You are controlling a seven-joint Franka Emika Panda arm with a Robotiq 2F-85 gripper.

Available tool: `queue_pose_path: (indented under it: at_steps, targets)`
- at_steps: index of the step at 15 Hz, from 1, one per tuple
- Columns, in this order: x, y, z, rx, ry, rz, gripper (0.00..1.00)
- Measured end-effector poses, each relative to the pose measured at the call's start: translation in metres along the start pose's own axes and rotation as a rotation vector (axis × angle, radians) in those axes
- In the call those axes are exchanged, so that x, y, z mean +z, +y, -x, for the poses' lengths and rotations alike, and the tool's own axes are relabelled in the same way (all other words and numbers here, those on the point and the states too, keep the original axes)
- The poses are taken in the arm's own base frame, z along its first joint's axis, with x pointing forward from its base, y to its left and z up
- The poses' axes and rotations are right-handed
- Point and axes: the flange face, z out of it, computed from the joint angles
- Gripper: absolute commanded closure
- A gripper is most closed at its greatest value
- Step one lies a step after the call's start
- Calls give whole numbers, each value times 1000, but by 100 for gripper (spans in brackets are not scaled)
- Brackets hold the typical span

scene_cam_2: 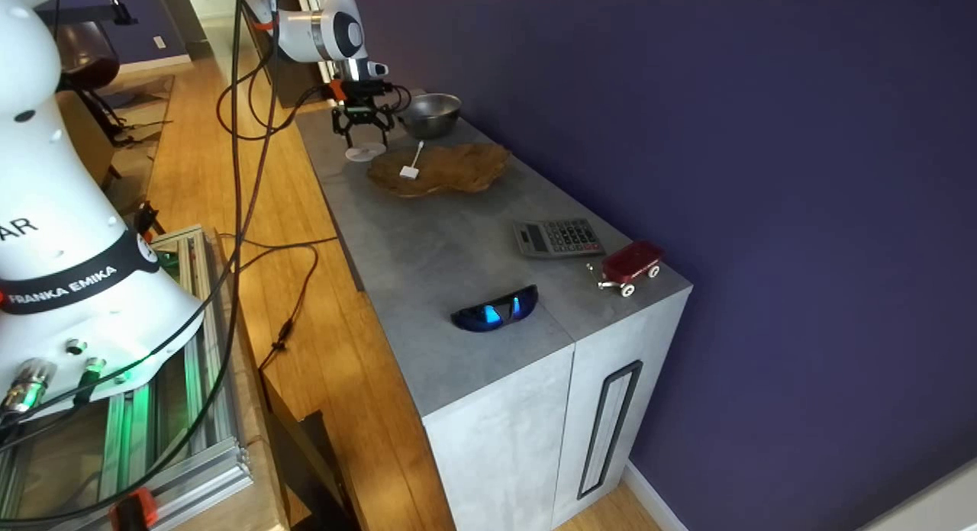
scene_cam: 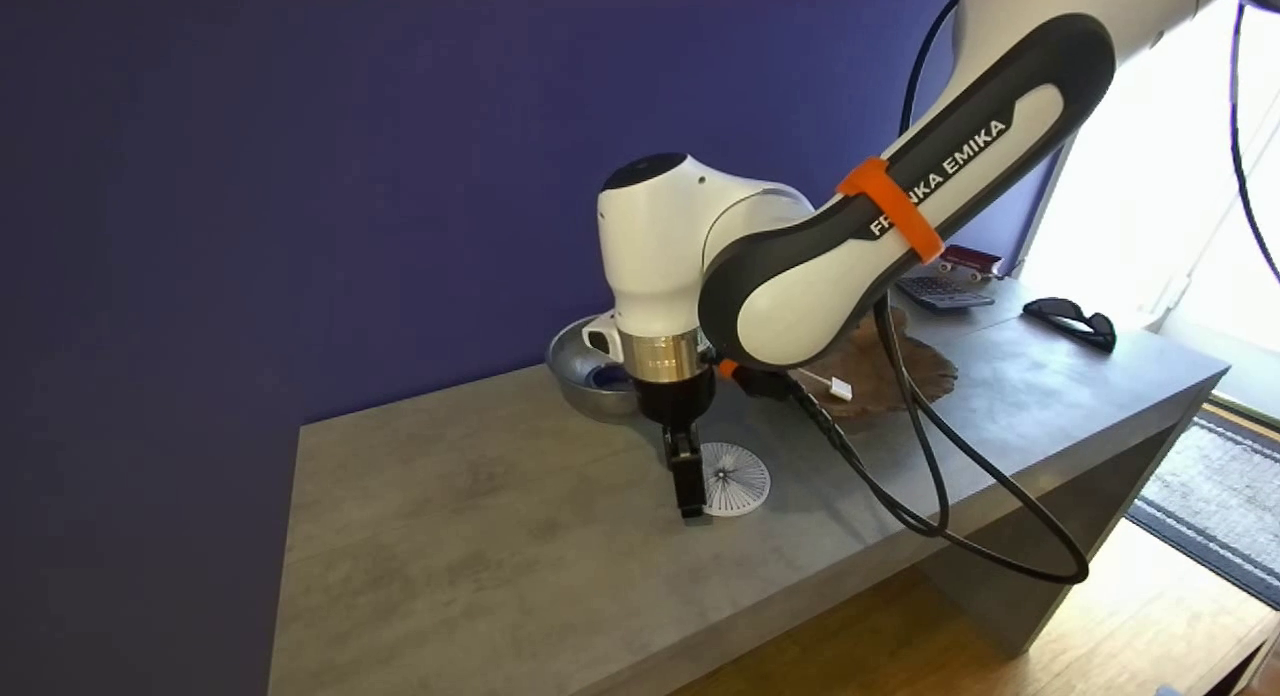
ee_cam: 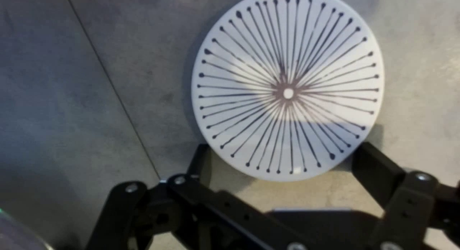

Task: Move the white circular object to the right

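Note:
The white circular object (ee_cam: 287, 142) is a thin white disc with dark radiating lines and a small hole at its centre. It lies flat on the grey tabletop in both exterior views (scene_cam: 742, 481) (scene_cam_2: 362, 152). My gripper (ee_cam: 283, 149) points down at the disc with its fingers spread wide. In the wrist view the fingertips sit at the disc's lower left and lower right edges; I cannot tell whether they touch it. The gripper is low at the disc in both exterior views (scene_cam: 692, 511) (scene_cam_2: 368, 143). In an exterior view a finger hides part of the disc's edge.
A shiny metal bowl (scene_cam: 578, 376) stands behind the gripper by the purple wall. A brown wooden bowl (scene_cam_2: 462, 168) with a white adapter (scene_cam_2: 410, 172) lies beside the disc. A calculator (scene_cam_2: 561, 237), red toy wagon (scene_cam_2: 632, 262) and sunglasses (scene_cam_2: 494, 311) are farther along the table.

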Motion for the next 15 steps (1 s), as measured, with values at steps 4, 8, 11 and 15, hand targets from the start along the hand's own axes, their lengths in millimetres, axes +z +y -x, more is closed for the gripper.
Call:
queue_pose_path:
  at_steps: [4,8,11,15]
  targets:
    - [2,4,11,-4,-22,4,0]
    - [0,5,12,-4,-23,4,0]
    - [2,7,13,-18,-27,10,0]
    - [4,11,20,-71,-42,25,0]
